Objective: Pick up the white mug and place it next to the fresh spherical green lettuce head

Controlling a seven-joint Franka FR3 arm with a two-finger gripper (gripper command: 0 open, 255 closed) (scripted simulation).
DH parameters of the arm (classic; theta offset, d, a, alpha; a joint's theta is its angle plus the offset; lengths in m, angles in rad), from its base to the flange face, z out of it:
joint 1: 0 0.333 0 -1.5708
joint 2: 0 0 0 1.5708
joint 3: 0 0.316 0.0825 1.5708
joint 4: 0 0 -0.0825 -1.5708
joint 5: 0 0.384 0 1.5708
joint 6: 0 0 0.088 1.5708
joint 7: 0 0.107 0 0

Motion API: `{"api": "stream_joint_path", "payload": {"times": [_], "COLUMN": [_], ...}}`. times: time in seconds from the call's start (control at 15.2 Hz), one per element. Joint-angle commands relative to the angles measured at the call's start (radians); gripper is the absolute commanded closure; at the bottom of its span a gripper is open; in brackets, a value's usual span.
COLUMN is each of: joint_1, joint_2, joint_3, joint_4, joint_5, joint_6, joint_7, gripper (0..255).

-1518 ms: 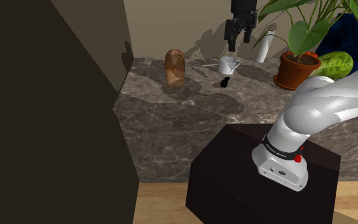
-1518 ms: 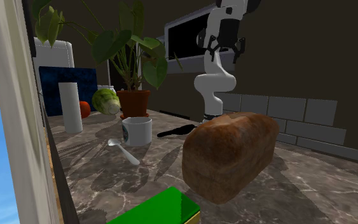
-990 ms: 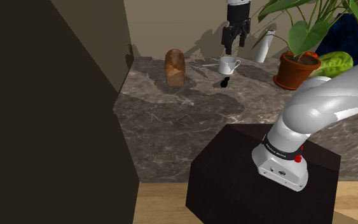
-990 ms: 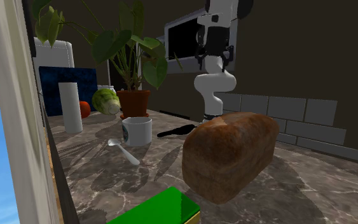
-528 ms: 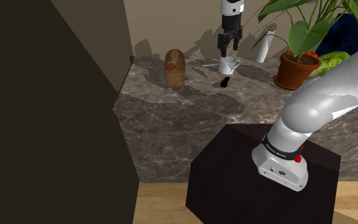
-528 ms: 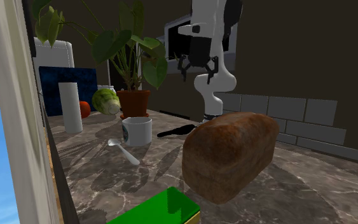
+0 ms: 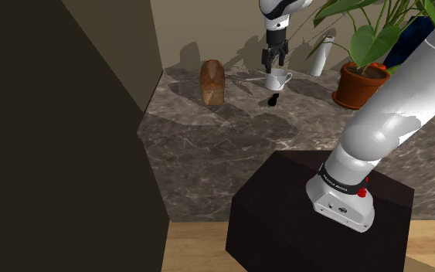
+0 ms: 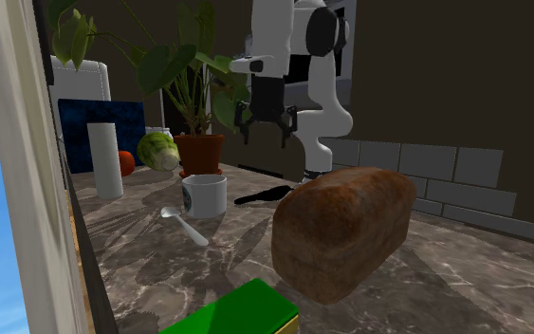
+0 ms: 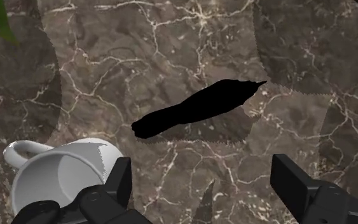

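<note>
- Everything is carried by the marbled tabletop (image 7: 231,139) — the lettuce head (image 8: 158,150) is seen by a plant pot (image 8: 198,152).
- The white mug (image 9: 63,172) is stood upright beside a black shape (image 9: 196,109), well apart from the lettuce.
- The jaws are held wide open, empty, above the mug (offset sideways); its wall should be straddled squarely before closing.

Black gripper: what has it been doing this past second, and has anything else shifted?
The all-black two-finger gripper swung across and down to hover, open, above the white mug, gripping nothing. The mug, brown bread loaf and green lettuce head stayed put.
</note>
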Motion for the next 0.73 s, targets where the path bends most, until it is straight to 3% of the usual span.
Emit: {"api": "stream_joint_path", "payload": {"times": [0.0, 0.46, 0.66], "joint_1": [-0.013, -0.065, -0.075], "joint_2": [0.074, 0.345, 0.374], "joint_3": [-0.025, -0.069, -0.069], "joint_4": [0.042, 0.230, 0.229], "joint_5": [0.012, 0.094, 0.103], "joint_6": [0.033, 0.106, 0.135], "joint_7": [-0.042, -0.172, -0.183], "gripper": [0, 0, 0]}}
